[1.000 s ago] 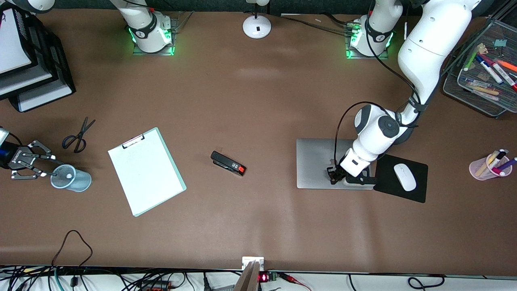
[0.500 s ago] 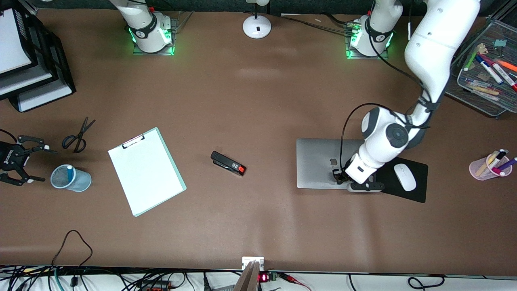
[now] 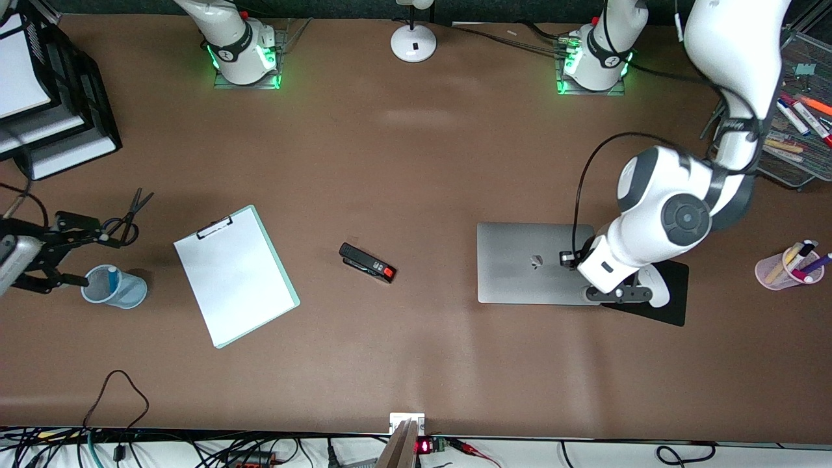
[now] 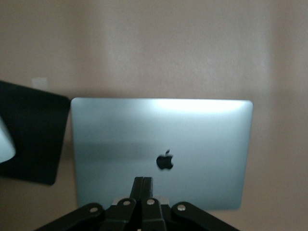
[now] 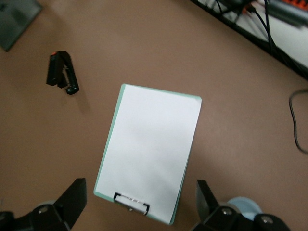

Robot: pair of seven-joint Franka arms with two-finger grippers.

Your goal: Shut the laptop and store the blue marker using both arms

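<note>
The silver-grey laptop (image 3: 513, 263) lies closed on the table, its lid with the dark apple logo facing up; it also shows in the left wrist view (image 4: 161, 144). My left gripper (image 4: 143, 184) is shut and empty, up in the air over the lid; in the front view its fingertips show just past the wrist. The blue marker (image 3: 112, 277) stands in a pale-blue mesh cup (image 3: 123, 292) at the right arm's end of the table. My right gripper (image 3: 91, 258) is open and empty beside that cup; in the right wrist view (image 5: 139, 199) its fingers spread over the clipboard.
A clipboard (image 3: 235, 276), a black stapler (image 3: 367, 262) and scissors (image 3: 125, 218) lie on the table. A black mouse pad (image 3: 673, 309) with a white mouse lies beside the laptop. A pink pen cup (image 3: 786, 268), a mesh tray (image 3: 796, 149) and black paper trays (image 3: 58, 123) stand at the ends.
My right gripper let go of the marker in the cup, drew back and lifted. My left gripper rose off the laptop lid and shifted toward the mouse pad.
</note>
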